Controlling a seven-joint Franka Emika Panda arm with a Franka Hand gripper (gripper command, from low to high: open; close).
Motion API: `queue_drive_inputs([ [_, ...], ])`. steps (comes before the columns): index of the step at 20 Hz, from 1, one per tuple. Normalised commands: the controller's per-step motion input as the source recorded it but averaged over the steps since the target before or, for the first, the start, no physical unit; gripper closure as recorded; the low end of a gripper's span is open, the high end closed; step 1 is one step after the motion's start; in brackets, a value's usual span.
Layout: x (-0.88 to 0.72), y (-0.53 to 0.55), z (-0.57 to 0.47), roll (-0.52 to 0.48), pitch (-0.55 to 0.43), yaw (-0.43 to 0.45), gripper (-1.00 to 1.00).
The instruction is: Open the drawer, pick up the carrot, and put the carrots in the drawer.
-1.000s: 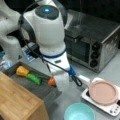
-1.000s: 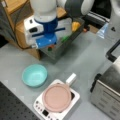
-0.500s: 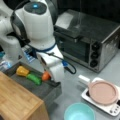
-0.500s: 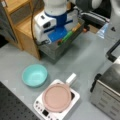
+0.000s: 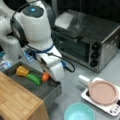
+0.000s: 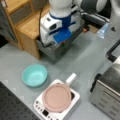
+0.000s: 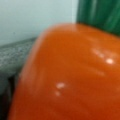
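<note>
The dark grey drawer (image 5: 51, 93) stands pulled out from under the light wooden top (image 5: 17, 100); in a front view its front wall (image 6: 50, 51) shows below the arm. My gripper (image 5: 49, 79) is down at the drawer's right end, shut on the small orange carrot (image 5: 45, 76), which hangs just over the drawer floor beside the green vegetable. The carrot (image 7: 67, 72) fills the wrist view, hiding the fingers. In a front view the white and blue hand (image 6: 57, 32) covers the gripper and the carrot.
A yellow vegetable (image 5: 22, 71) and a green vegetable (image 5: 34, 78) lie in the drawer. A silver toaster oven (image 5: 92, 37) (image 6: 107, 85) stands behind. A teal bowl (image 5: 78, 112) (image 6: 34, 75) and a pink lidded pan (image 5: 103, 92) (image 6: 57, 97) sit on the grey table.
The arm has shifted a little over the open drawer, keeping the carrot at the drawer's right end.
</note>
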Motion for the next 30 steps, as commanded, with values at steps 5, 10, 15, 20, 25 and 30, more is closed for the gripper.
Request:
queue_drive_inputs([
  [5,-0.31,-0.06,-0.14,0.091,-0.183,0.145,1.0],
  [10,-0.43,-0.1,-0.14,0.087,-0.224,0.115,1.0],
  [15,-0.39,-0.09,-0.14,0.065,-0.24,0.125,1.0],
  [20,-0.28,0.0,-0.16,0.051,-0.252,0.11,1.0],
  [25,-0.23,0.03,-0.2,0.057,-0.238,0.1,1.0],
  [30,-0.19,-0.05,-0.23,0.077,-0.215,0.121,1.0],
])
